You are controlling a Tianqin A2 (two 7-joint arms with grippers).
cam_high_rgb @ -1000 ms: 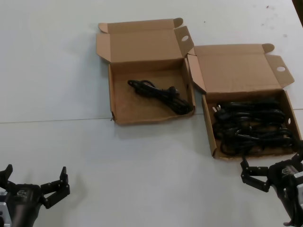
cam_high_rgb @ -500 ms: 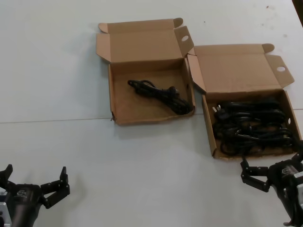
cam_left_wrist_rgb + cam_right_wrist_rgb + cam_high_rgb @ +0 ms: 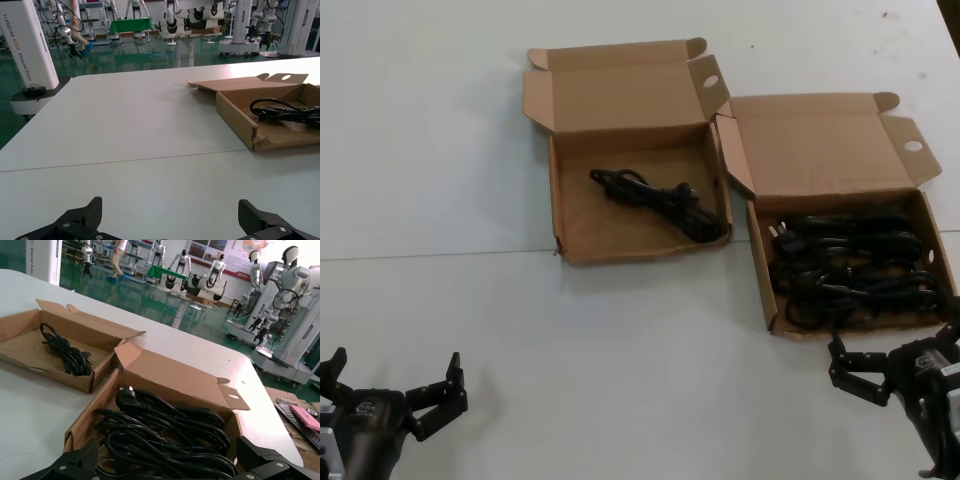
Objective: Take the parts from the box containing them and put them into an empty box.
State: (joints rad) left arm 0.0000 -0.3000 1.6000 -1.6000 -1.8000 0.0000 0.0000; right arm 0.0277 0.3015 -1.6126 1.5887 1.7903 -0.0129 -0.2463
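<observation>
- Grippers sit nearest the robot's body, low over the white table: the black left gripper hangs at the near left corner with its fingers spread wide and nothing between them, well apart from both boxes.
- The black right gripper hovers at the near right, just beside the front wall of the wider box, its fingers likewise splayed and gripping nothing; in the right wrist view its two dark fingertips frame the cable pile from the near side.
- Just beyond that gripper lies the shallow brown cardboard box with the wide tray, its hinged lid thrown back flat and a round-holed wing flap sticking out at the far right.
- Inside that tray rests a heap of black coiled power cables, filling most of the floor, with one plug showing at the far left corner.
- Farther back and to the left stands the squarer brown cardboard box, its near left corner dented and torn, its lid also open and leaning away; its right wall is close to the wider box's left flap.
- One black cable bundle lies in this squarer tray, running diagonally toward the near right corner; the left wrist view shows it resting on the tray floor.
- Beyond the table edge, the wrist views show a green floor with white robot stands.
</observation>
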